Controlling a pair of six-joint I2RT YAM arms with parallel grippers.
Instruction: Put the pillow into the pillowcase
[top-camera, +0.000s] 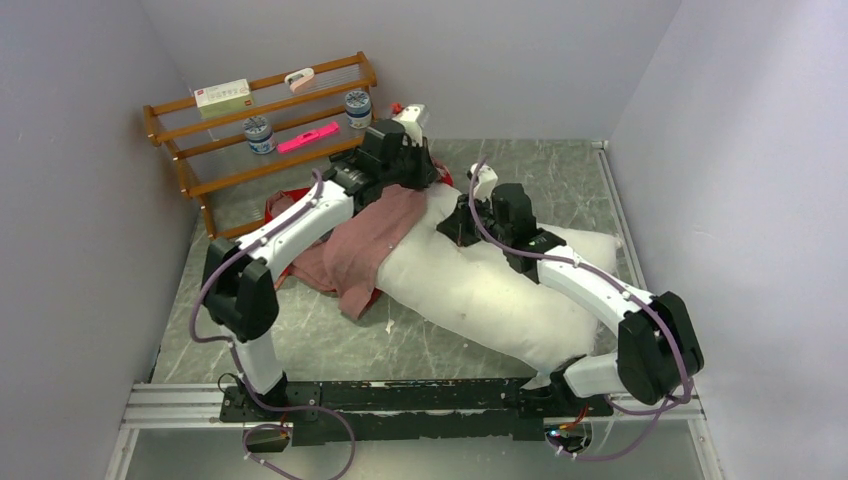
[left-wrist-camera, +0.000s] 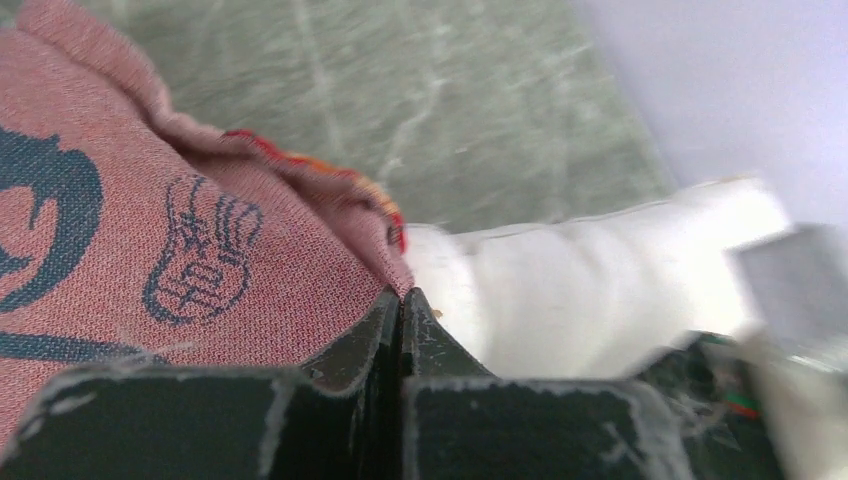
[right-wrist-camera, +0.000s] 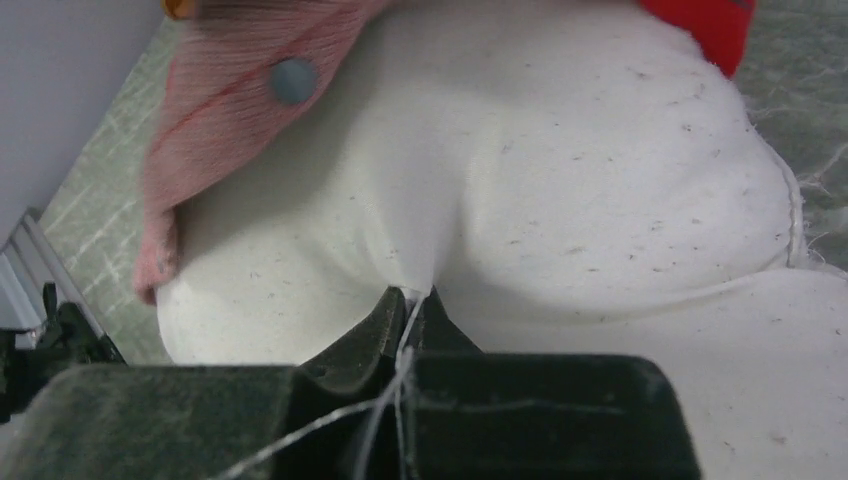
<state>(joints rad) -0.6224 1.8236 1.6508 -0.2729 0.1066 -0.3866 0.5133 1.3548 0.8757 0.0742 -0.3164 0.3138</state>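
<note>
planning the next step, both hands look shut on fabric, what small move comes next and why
Probably the left hand should draw its pinched pillowcase edge along the pillow while the right hand pins it: the pillowcase covers only one end.

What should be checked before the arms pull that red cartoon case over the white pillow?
1. Hold of the left gripper on the pillowcase edge: ok, shut on it.
2. Hold of the right gripper on the pillow: ok, fabric pinched.
3. Pillow end inside the case opening: cannot tell, cloth hides it.
4. Pillow fully covered: not ok, most lies bare on the table.
</note>
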